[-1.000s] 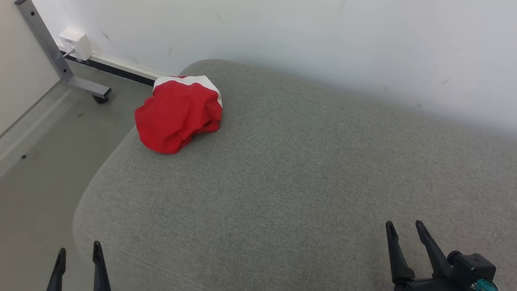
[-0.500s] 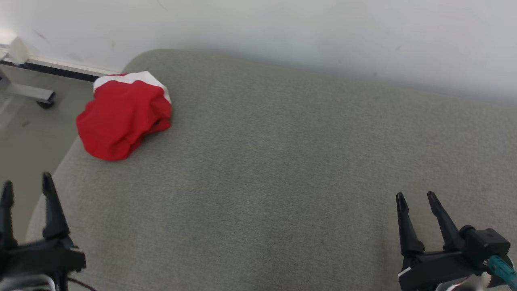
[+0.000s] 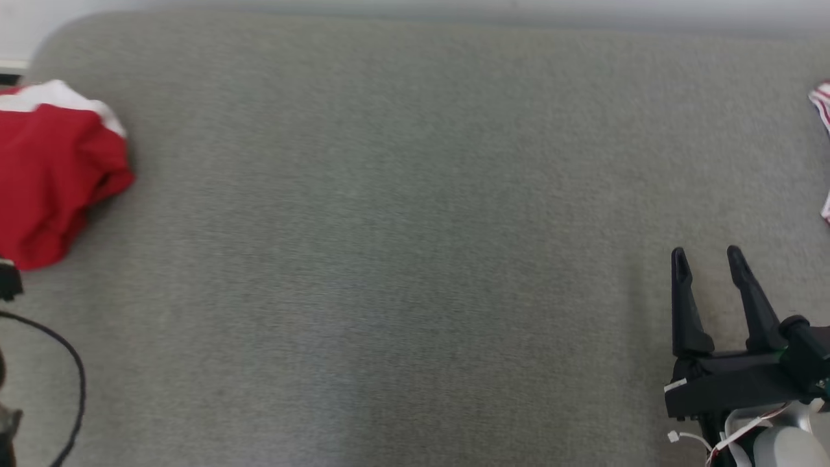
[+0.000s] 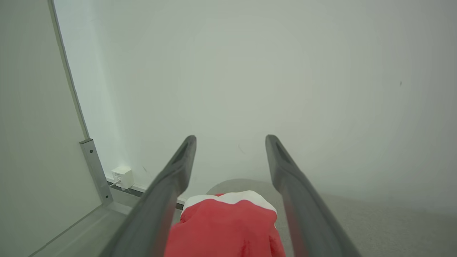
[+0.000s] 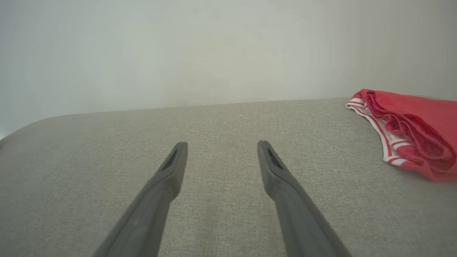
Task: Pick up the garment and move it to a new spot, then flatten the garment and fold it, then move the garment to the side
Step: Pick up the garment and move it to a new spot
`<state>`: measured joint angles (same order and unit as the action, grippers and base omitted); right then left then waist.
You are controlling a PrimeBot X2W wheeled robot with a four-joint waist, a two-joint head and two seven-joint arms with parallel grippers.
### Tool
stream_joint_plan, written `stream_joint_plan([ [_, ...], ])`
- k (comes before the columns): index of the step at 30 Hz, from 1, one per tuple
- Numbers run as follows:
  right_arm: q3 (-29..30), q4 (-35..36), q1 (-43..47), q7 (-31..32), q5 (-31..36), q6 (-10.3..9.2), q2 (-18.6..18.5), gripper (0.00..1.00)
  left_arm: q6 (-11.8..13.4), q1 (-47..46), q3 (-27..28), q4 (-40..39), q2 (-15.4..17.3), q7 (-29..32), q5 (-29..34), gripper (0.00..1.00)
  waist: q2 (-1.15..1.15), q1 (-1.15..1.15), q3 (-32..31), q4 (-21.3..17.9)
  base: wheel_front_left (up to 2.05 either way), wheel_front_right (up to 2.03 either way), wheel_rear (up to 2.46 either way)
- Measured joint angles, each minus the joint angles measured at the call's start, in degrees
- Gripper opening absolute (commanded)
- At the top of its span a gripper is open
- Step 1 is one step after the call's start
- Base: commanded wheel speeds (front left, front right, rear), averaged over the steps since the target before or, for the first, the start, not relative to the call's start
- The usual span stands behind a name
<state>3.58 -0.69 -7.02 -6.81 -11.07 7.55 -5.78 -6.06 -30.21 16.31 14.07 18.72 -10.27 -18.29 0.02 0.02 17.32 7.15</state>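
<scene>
No text, label, brand, number or sign could be read in any view. The small white box [image 4: 122,177] low on the wall [image 4: 285,71] was too small and blurred to tell whether it carried any marking.
</scene>
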Motion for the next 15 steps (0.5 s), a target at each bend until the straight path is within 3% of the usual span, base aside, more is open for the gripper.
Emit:
stream_joint_plan([
  [15,0.9,4.5,-1.9,2.6,1.6,0.00,-1.2,1.00,-0.1,-8.9,-1.4,12.3,6.0,7.1,-1.1,1.00,0.00,0.00,8.3,-8.1,0.00,0.00,0.00],
])
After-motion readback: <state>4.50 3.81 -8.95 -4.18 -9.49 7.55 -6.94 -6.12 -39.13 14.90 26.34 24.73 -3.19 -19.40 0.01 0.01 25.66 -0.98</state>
